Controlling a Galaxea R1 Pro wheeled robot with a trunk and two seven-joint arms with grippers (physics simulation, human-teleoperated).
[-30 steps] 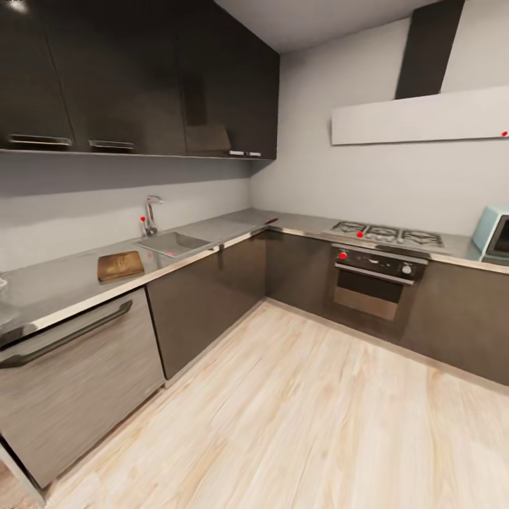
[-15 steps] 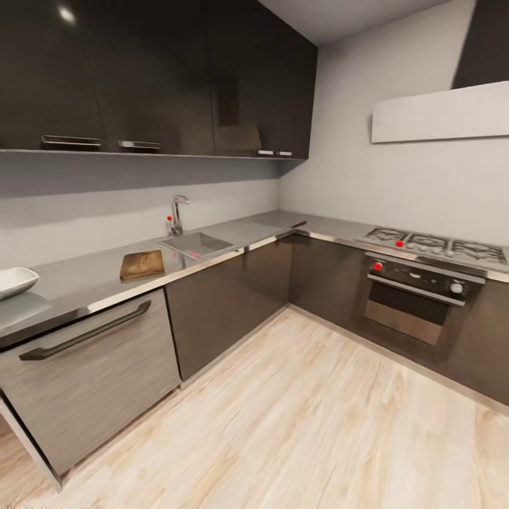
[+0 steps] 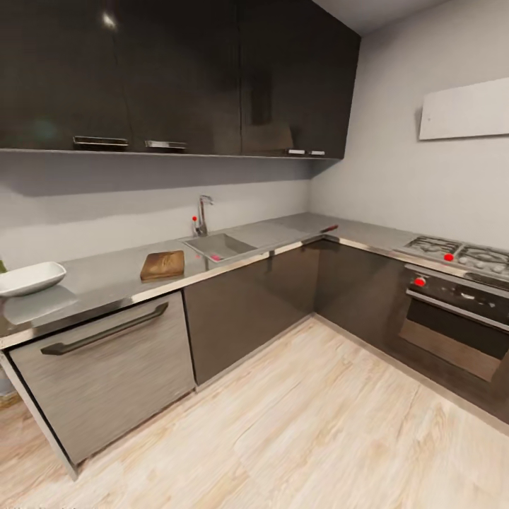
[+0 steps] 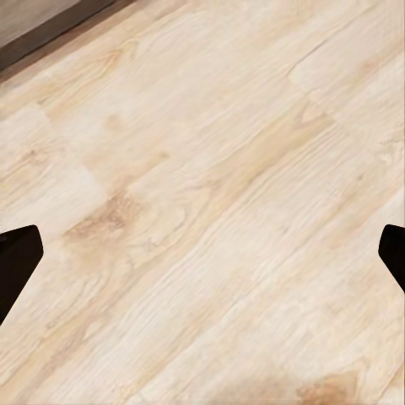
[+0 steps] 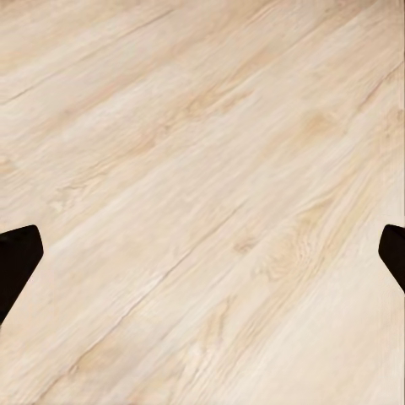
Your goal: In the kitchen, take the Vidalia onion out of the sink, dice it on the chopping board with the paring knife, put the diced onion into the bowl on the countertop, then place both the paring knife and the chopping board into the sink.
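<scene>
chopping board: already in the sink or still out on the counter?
Out. The chopping board lies flat on the countertop, beside the sink and apart from it.

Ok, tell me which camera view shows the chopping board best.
The head view: the chopping board lies flat on the countertop between the bowl and the sink. Both wrist views look down at wooden floor, showing nothing of it.

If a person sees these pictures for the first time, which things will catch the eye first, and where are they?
The brown chopping board stands out on the long grey countertop, lying just beside the sink with its chrome tap. A white bowl sits on the same countertop, at the far left of the head view. To the right, the stove shows red dots above the oven.
</scene>
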